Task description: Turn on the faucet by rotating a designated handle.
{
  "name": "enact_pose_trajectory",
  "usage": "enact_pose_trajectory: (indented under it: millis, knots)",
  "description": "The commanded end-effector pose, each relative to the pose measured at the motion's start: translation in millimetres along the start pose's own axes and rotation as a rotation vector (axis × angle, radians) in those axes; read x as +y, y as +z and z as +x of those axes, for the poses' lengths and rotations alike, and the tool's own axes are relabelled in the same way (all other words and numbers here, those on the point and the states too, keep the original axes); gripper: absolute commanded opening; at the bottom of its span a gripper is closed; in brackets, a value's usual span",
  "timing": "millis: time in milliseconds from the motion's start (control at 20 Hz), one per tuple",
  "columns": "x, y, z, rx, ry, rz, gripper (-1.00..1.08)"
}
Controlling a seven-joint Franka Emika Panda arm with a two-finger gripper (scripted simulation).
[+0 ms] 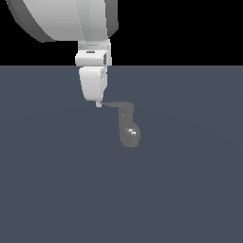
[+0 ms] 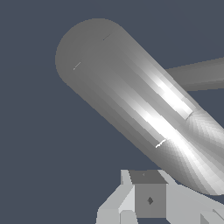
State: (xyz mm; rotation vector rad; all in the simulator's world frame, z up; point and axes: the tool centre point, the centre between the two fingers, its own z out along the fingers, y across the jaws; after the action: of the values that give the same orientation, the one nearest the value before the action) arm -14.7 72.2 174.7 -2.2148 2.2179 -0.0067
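In the exterior view the small grey faucet [image 1: 128,127] stands upright on the floor, with a glossy rounded bulb at its base. Its thin handle [image 1: 115,104] projects from the top towards the exterior view's left. My gripper [image 1: 98,104] hangs from the white arm with its fingertips together, at the free end of the handle, touching it or very nearly. In the wrist view the faucet [image 2: 131,96] fills the picture as a thick shiny cylinder, a thinner grey bar [image 2: 199,74] branches off behind it, and my fingers [image 2: 149,199] show close to the cylinder, holding nothing.
The dark blue-grey floor [image 1: 57,190] spreads around the faucet. The bulky white arm link [image 1: 66,19] sits high above the gripper, at the top of the exterior view.
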Motion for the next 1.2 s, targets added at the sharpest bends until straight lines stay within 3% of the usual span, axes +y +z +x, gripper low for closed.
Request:
enact_pose_trajectory:
  millis: [0, 800, 900, 1150]
  knots:
    - [7.9, 1.0, 10.8, 0.002, 0.011, -0.005, -1.0]
    - [48.9, 1.0, 35.3, 0.002, 0.009, -0.008, -1.0]
    - [45.0, -0.5, 28.8, 0.0, 0.0, -0.003, -1.0]
    - [51.5, 0.1, 60.1, 0.001, 0.004, -0.005, -1.0]
